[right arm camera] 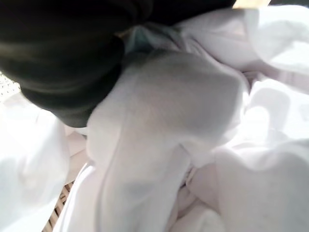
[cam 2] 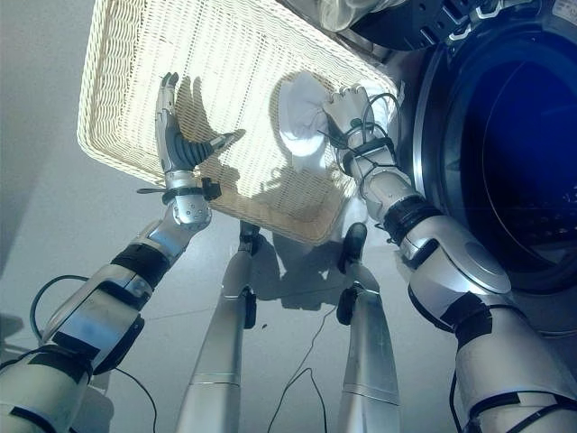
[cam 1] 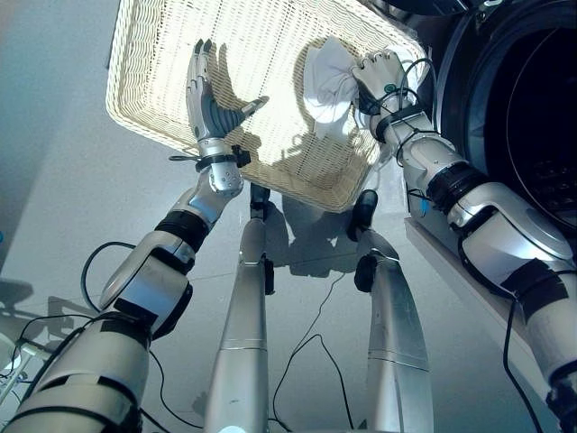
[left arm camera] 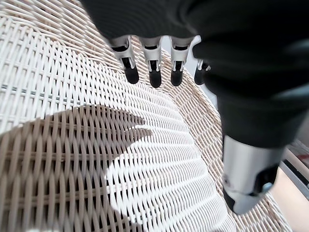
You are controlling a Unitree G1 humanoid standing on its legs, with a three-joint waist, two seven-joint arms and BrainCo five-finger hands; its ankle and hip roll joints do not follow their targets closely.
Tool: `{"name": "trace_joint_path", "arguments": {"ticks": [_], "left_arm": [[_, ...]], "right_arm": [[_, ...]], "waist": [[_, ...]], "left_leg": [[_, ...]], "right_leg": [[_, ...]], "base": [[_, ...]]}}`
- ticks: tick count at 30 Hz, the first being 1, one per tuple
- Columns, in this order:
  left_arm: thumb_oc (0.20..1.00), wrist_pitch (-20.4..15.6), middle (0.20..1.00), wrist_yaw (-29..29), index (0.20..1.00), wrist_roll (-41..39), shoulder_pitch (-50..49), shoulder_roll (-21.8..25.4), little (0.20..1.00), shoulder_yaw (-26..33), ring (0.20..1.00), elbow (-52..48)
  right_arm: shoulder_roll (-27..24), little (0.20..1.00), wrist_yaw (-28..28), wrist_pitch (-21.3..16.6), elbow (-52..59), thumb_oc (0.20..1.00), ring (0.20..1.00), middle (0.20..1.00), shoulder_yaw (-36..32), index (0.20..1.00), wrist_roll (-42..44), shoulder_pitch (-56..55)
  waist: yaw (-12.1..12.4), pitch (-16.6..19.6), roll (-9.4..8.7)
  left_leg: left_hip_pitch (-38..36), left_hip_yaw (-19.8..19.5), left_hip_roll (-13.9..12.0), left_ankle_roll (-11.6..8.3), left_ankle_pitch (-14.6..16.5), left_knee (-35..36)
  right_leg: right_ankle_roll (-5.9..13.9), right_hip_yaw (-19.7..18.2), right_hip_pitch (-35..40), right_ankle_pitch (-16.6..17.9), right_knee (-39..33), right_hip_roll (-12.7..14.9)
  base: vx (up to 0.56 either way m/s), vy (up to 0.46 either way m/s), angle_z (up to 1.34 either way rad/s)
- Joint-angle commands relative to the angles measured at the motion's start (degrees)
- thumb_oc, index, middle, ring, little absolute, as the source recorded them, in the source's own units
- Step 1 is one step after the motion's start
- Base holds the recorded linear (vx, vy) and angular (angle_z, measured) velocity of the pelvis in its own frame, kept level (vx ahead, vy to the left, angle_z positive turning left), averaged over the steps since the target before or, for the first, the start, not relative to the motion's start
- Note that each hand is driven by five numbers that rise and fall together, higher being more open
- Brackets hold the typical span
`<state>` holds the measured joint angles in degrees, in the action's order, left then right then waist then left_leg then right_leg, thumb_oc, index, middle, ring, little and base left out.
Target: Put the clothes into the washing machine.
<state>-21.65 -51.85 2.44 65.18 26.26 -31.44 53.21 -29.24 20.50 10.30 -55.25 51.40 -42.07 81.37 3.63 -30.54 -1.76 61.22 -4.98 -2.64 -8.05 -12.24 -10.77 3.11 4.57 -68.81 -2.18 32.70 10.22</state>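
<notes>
One white garment (cam 1: pixel 329 86) bunched under right hand (cam 1: pixel 379 70), fingers hidden, wicker basket (cam 1: pixel 153 81)

Basket (cam 1: pixel 153 90) interior mostly bare wicker; free room across left and middle. Left hand (cam 1: pixel 206 95) hovers over bare weave, fingers straight, nothing beneath. White cloth (cam 1: pixel 326 86) bunched at right end, bulging against basket rim near washing machine (cam 1: pixel 514 108). Right hand (cam 1: pixel 380 72) on cloth there. Machine drum opening (cam 2: pixel 532 153) dark, unobstructed, just right of basket.
</notes>
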Motion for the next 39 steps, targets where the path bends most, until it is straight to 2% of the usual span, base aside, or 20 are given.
{"name": "trace_joint_path", "arguments": {"ticks": [1, 3, 5, 7, 9, 10, 11, 12, 14, 15, 21, 27, 33, 39], "left_arm": [[1.000, -1.9, 1.000, -2.1, 1.000, -0.7, 1.2, -0.1, 1.000, 3.5, 1.000, 0.2], [1.000, -2.0, 1.000, -2.2, 1.000, -0.6, 1.2, -0.1, 1.000, 3.6, 1.000, 0.2], [1.000, -1.8, 1.000, -2.5, 1.000, -0.5, 0.8, -0.4, 1.000, 3.5, 1.000, -0.2], [1.000, -1.6, 1.000, -2.5, 1.000, -0.7, 0.7, -0.4, 1.000, 3.6, 1.000, -0.5], [1.000, -1.6, 1.000, -2.4, 1.000, -0.7, 0.5, -0.3, 1.000, 3.7, 1.000, -0.8], [1.000, -1.4, 1.000, -2.2, 1.000, -0.6, 0.0, -0.1, 1.000, 4.2, 1.000, -1.5], [1.000, -1.4, 1.000, -2.2, 1.000, -0.6, -0.1, -0.1, 1.000, 4.3, 1.000, -1.6], [1.000, -1.6, 1.000, -1.7, 1.000, -0.3, -1.1, 0.3, 1.000, 5.3, 1.000, -2.3], [1.000, -1.3, 1.000, -1.8, 1.000, 0.4, -2.6, 0.3, 1.000, 6.5, 1.000, -3.8], [1.000, -1.0, 1.000, -1.9, 1.000, 0.7, -3.4, 0.5, 1.000, 7.0, 1.000, -4.7], [1.000, 0.3, 1.000, -2.0, 1.000, 1.0, -5.0, 0.8, 1.000, 8.9, 1.000, -6.5], [1.000, 0.5, 1.000, -2.3, 1.000, 0.6, -5.7, 1.4, 1.000, 9.4, 1.000, -7.1], [1.000, -0.4, 1.000, -2.4, 1.000, 0.0, -6.1, 2.5, 1.000, 9.6, 1.000, -6.5], [1.000, -3.1, 1.000, -2.2, 1.000, -1.3, -6.2, 3.6, 1.000, 9.0, 1.000, -4.0]], "right_arm": [[-3.4, 0.200, -1.0, 0.6, -5.9, 0.200, 0.200, 0.200, 2.3, 0.200, 0.7, -4.8], [-3.4, 0.200, -0.6, 0.2, -5.7, 0.200, 0.200, 0.200, 2.0, 0.200, 2.4, -4.7], [-3.4, 0.200, 0.1, -0.2, -5.0, 0.200, 0.200, 0.200, 1.7, 0.200, 8.1, -5.1], [-3.2, 0.200, 0.4, -2.9, -2.9, 0.200, 0.200, 0.200, -0.3, 0.200, 22.6, -5.7], [-3.0, 0.200, 0.9, -3.4, -0.5, 0.200, 0.200, 0.200, -2.3, 0.200, 29.5, -6.2], [-2.6, 0.200, 0.0, -5.2, 3.1, 0.200, 0.200, 0.200, -6.1, 0.200, 38.6, -7.6], [-2.5, 0.200, -0.1, -5.7, 3.5, 0.200, 0.200, 0.200, -6.5, 0.200, 40.0, -7.8], [-1.7, 0.200, 1.0, -8.0, 8.8, 0.200, 0.200, 0.200, -11.9, 0.200, 49.4, -10.0], [-1.3, 0.200, -0.7, -12.2, 14.8, 0.200, 0.200, 0.200, -15.9, 0.200, 59.2, -12.5], [-0.9, 0.200, -0.7, -12.7, 18.8, 0.200, 0.200, 0.200, -18.6, 0.200, 61.7, -14.5], [0.9, 0.200, -5.1, -22.5, 30.5, 0.200, 0.200, 0.200, -28.0, 0.200, 75.2, -21.7], [2.2, 0.200, -10.9, -27.8, 37.2, 0.200, 0.200, 0.200, -33.1, 0.200, 85.5, -26.3], [2.8, 0.200, -14.5, -31.2, 36.6, 0.200, 0.200, 0.200, -36.5, 0.200, 96.0, -29.2], [1.6, 0.200, -17.9, -35.8, 25.5, 0.200, 0.200, 0.200, -40.4, 0.200, 110.6, -30.6]], "waist": [[-2.7, 0.7, 3.78], [-2.8, 0.7, 3.76], [-2.7, 0.7, 3.77], [-2.8, 0.7, 3.81], [-2.8, 0.7, 3.78], [-2.9, 0.7, 3.73], [-2.9, 0.7, 3.71], [-3.0, 0.7, 3.52], [-3.2, 0.7, 3.28], [-3.5, 0.7, 3.06], [-4.8, 0.7, 1.98], [-5.7, 0.7, 1.50], [-6.2, 0.7, 1.20], [-6.2, 0.7, 1.28]], "left_leg": [[3.0, 0.5, 2.2, 3.15, 4.0, -6.8], [3.1, 0.5, 2.3, 3.17, 4.0, -6.8], [2.6, 0.5, 2.2, 3.16, 4.3, -6.7], [2.6, 0.5, 2.2, 3.18, 4.3, -6.6], [2.5, 0.4, 2.2, 3.09, 4.3, -6.5], [2.6, 0.3, 2.5, 3.02, 4.5, -6.7], [2.6, 0.3, 2.5, 3.02, 4.5, -6.8], [2.6, 0.2, 2.5, 2.82, 4.7, -6.8], [2.5, 0.2, 2.5, 2.75, 5.0, -6.9], [2.6, 0.3, 2.4, 2.64, 5.1, -6.9], [2.5, 0.5, 1.9, 2.50, 5.5, -7.4], [1.7, 0.6, 1.3, 2.39, 5.8, -6.9], [1.4, 0.8, 1.0, 2.03, 6.1, -6.9], [0.8, 1.0, 0.7, 1.74, 6.5, -6.2]], "right_leg": [[3.57, 1.6, 1.9, 11.4, -11.5, -3.3], [3.57, 1.6, 1.9, 11.5, -11.6, -3.3], [3.56, 1.6, 2.4, 11.3, -11.7, -3.3], [3.48, 1.5, 2.3, 11.3, -11.8, -3.3], [3.45, 1.5, 2.3, 11.2, -11.7, -3.3], [3.44, 1.3, 2.1, 11.1, -11.6, -3.4], [3.44, 1.3, 2.1, 11.1, -11.6, -3.5], [3.41, 1.2, 2.0, 10.7, -11.2, -3.5], [3.40, 1.2, 2.0, 10.5, -11.2, -3.5], [3.43, 1.1, 1.9, 10.4, -11.0, -3.5], [3.64, 0.6, 1.5, 10.0, -10.0, -3.7], [3.86, 0.1, 1.9, 9.7, -9.8, -3.8], [4.10, -0.2, 2.5, 9.6, -10.3, -3.8], [4.36, -0.2, 3.2, 9.8, -11.3, -3.6]], "base": [[0.00, 0.000, 0.00], [0.00, 0.000, 0.00], [0.00, 0.000, 0.00], [0.00, 0.000, 0.00], [0.00, 0.000, 0.00], [0.00, 0.000, 0.00], [0.00, 0.000, 0.00], [0.00, 0.000, 0.00], [0.00, 0.000, 0.00], [0.00, 0.000, 0.00], [0.00, 0.000, 0.00], [-0.01, 0.015, -0.07], [-0.01, 0.009, -0.07], [0.00, 0.000, 0.00]]}}
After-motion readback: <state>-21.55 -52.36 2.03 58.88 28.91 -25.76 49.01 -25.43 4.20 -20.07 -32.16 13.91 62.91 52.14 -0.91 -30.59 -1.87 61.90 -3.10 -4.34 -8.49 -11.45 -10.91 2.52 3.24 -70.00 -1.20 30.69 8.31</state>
